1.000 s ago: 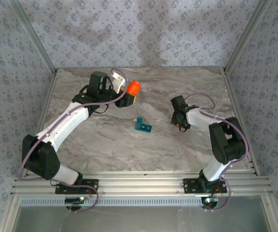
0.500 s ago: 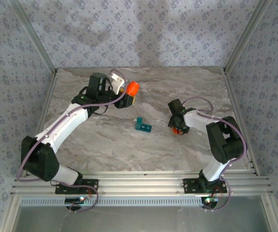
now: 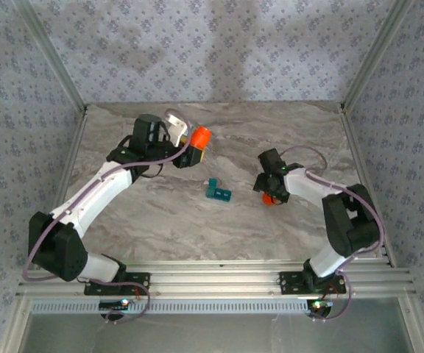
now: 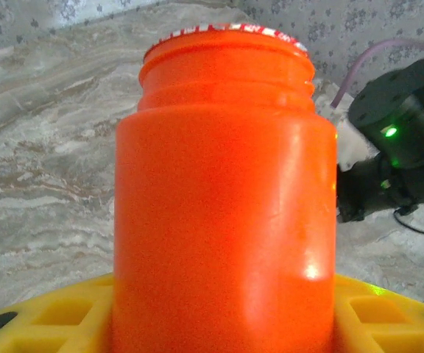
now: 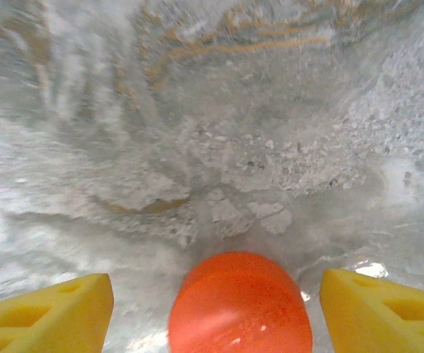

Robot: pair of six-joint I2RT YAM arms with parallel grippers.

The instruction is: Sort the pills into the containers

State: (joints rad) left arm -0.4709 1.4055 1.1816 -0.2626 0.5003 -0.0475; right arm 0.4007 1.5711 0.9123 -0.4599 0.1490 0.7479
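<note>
My left gripper [image 3: 196,149] is shut on an orange cylindrical bottle [image 3: 202,135], held above the back left of the table. In the left wrist view the bottle [image 4: 223,206] stands between the yellow pads [image 4: 46,312], its threaded neck bare. The small teal pill box [image 3: 217,191], the containers, lies mid-table between the arms. My right gripper [image 3: 269,193] is low over the table to the box's right. An orange cap [image 5: 240,305] rests on the marble between its open fingers [image 5: 377,305], touching neither. The pills are hidden.
The marble table [image 3: 160,220] is fenced by patterned walls at the back and both sides. An aluminium rail [image 3: 212,283] runs along the near edge, with both arm bases on it. My right arm's elbow [image 3: 352,220] sits near the right wall.
My right gripper has opened and let go of the orange cap, which now lies on the table. The left arm, holding the bottle, has barely moved.
</note>
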